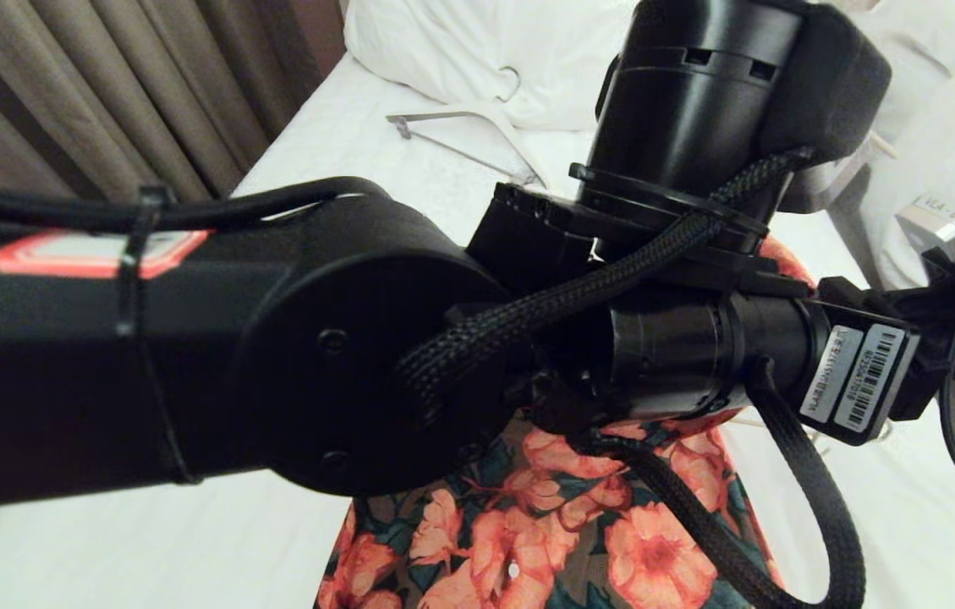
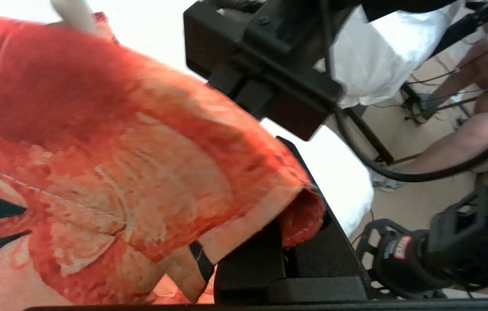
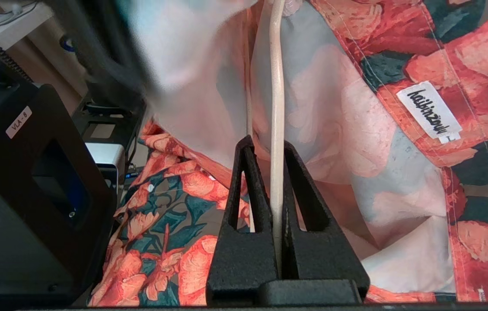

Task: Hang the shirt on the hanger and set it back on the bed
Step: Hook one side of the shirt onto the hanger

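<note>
From my head camera my own left arm [image 1: 215, 338] fills most of the picture; below it the flowered shirt [image 1: 545, 533] hangs over the white bed [image 1: 147, 541], and a second, thicker hanger [image 1: 477, 127] lies up near the pillow [image 1: 477, 51], not the one I want. Through my left wrist camera, my left gripper [image 2: 287, 255] is pinched shut on a folded edge of the shirt, the cloth draped over its fingers. A person's legs [image 2: 464, 138] show beyond the bed. Through my right wrist camera, my right gripper [image 3: 276, 207] is clamped tight on the thin cream wire hanger [image 3: 276, 86], which runs up inside the shirt close to the neck label [image 3: 428, 110]. I judge the shoulder is being worked over the wire: I should keep the wire steady and let go of the cloth with my left gripper now, without slackening the right one's pinch.
</note>
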`<state>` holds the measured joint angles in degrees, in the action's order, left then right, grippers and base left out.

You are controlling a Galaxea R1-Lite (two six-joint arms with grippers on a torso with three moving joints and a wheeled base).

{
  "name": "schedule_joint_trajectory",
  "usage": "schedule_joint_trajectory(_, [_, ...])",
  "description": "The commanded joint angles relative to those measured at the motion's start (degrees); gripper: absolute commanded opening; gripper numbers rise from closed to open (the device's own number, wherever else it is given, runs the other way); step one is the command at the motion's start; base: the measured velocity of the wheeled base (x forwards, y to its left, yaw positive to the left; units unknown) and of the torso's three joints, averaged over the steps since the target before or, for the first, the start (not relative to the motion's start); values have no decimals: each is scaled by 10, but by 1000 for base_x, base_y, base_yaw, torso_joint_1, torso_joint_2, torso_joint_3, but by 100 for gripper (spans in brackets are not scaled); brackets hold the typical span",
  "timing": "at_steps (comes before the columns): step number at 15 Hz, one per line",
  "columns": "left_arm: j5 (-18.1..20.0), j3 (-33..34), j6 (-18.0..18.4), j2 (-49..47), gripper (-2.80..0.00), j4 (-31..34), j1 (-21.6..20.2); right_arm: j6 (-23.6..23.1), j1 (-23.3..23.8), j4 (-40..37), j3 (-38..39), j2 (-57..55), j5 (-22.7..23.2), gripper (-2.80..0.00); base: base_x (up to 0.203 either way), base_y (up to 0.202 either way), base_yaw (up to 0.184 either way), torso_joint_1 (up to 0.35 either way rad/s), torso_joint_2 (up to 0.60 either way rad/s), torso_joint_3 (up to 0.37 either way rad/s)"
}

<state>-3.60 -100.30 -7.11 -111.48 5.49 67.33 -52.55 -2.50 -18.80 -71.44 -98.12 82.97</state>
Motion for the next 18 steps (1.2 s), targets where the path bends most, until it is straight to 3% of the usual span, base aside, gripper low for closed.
schedule_joint_trajectory(1, [-3,4,1,-6,-280,1,5,-4,0,-1,1,1,4,-280,0,0,0,0,0,0])
schedule_joint_trajectory(2, [-3,5,3,-5,-280,1,10,-3,0,-1,1,2,5,-280,0,0,0,0,0,0])
schedule_joint_trajectory(3, [-6,5,6,-5,0,1,12,-3,1,-1,1,1,5,-280,0,0,0,0,0,0])
schedule_joint_trajectory(10, [-20,83,3,28,0,7,31,-3,11,-2,-2,3,4,-280,0,0,0,0,0,0])
schedule_joint_trajectory(16, [-46,230,-9,126,0,4,31,5,3,-2,2,21,4,-280,0,0,0,0,0,0])
schedule_joint_trajectory(17, [-51,255,-8,148,-280,5,31,5,2,-2,2,23,4,-280,0,0,0,0,0,0])
schedule_joint_trajectory(18, [-55,272,-8,173,-280,5,32,6,1,-3,1,28,4,-280,0,0,0,0,0,0])
